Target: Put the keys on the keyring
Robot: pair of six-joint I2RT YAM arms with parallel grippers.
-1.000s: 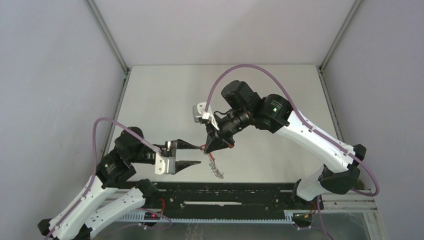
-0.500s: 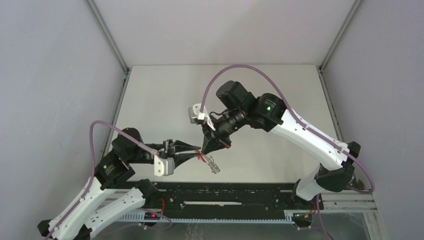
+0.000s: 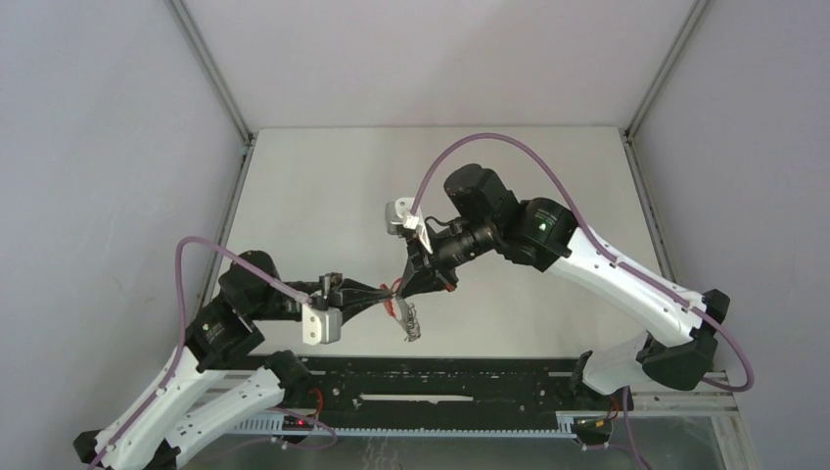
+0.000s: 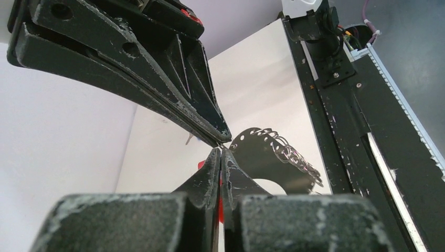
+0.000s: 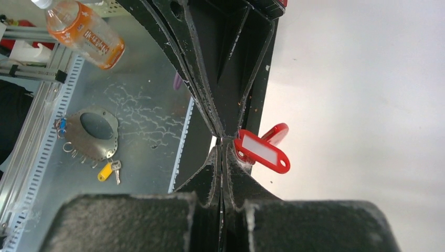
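Above the near edge of the surface [image 3: 323, 196], the left gripper [image 3: 390, 292] and right gripper [image 3: 406, 286] met tip to tip, both pinching the keyring [image 3: 411, 321]. The red-tagged key [image 5: 262, 152] hung beside them. We could not tell whether it was threaded, and judged the task unfinished.

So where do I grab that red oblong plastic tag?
Probably pinch the red oblong plastic tag across its flat faces at the free rounded end, coming from the lower right in the right wrist view; its other end is crowded by black fingers.

Top view: overhead, down onto table [image 3: 323, 196]. 2 wrist views: close, facing each other, sharing table.
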